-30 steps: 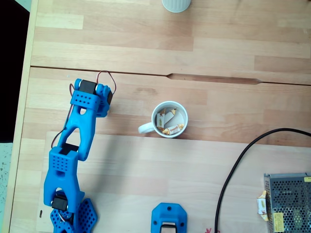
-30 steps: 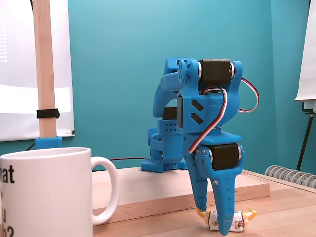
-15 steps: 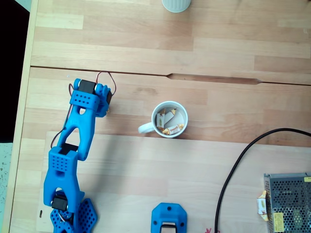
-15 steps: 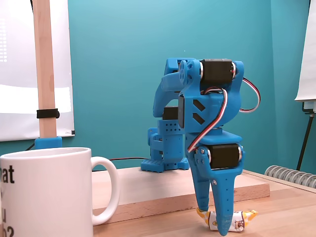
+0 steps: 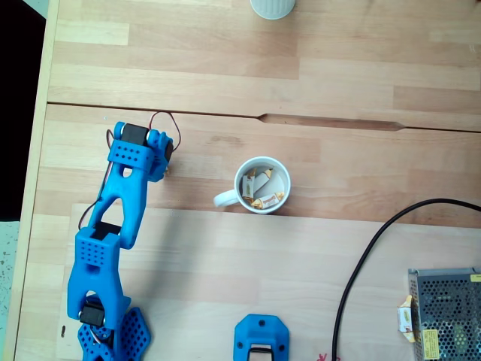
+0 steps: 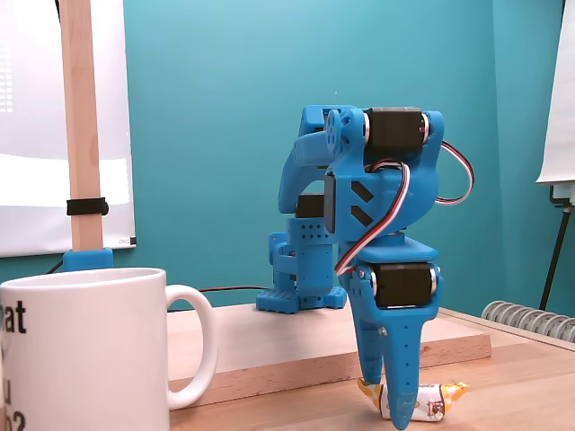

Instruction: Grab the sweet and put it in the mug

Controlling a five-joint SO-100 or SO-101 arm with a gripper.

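Note:
In the low side fixed view my blue gripper points straight down with its tips on the table. Its fingers are part open over the middle of the sweet. The sweet is a small cream candy with yellow twisted ends, lying on the wood and sticking out on both sides of the fingers. The white mug stands in the near left foreground. In the top-down fixed view the mug sits mid-table with several wrapped sweets inside, handle to the left. My arm reaches up the left side, and its head hides the fingertips.
A ribbed white cup stands at the top edge. A black cable curves past a metal mesh box at the bottom right, with a wrapped candy beside it. A blue part sits at the bottom centre. The table's left edge runs close to the arm.
The gripper has turned slightly at the sweet. The sweet and the mug have stayed where they were.

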